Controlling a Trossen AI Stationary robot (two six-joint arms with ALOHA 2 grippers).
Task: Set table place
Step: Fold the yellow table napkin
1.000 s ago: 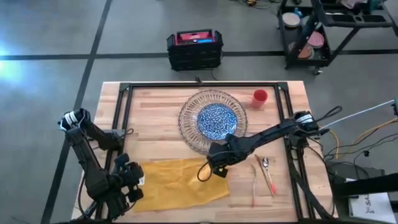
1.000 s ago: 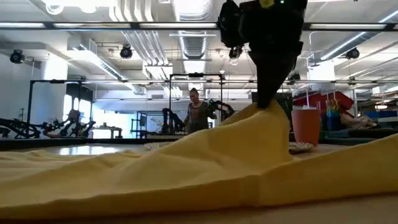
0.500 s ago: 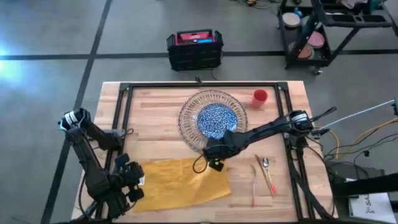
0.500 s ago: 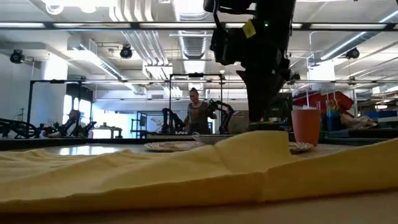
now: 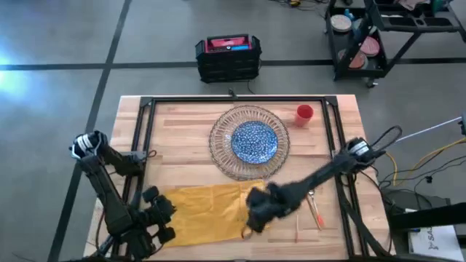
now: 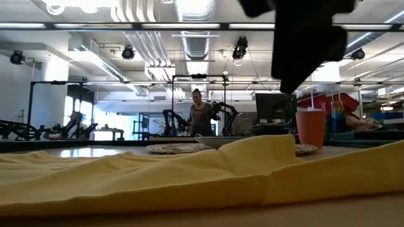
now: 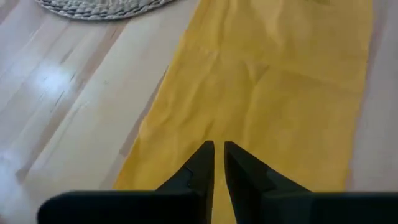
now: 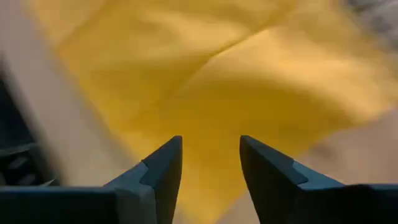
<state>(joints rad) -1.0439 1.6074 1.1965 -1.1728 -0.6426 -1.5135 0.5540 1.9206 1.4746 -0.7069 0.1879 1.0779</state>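
Observation:
The yellow napkin lies on the table near its near edge, with a folded-over flap at its right end. My right gripper hovers open above that end. My left gripper is at the napkin's left end, fingers shut. Farther back, the blue-patterned plate sits on the beige woven charger. The red-orange cup stands at the far right. Orange-handled cutlery lies right of the napkin. My left gripper's shut fingertips stand over the napkin's left end, which lies flat. Whether they touch the cloth, I cannot tell.
Black frame rails run along the table's left, far and right sides. A black crate sits on the floor beyond the far edge, and a black cart stands at the back right. A person stands far off in the room.
A second ago my right gripper held up a peak of the napkin at its right end. That part has fallen back and lies folded over. My right gripper rose clear of it, then went toward the table's near edge. My left gripper shifted slightly toward the near edge.

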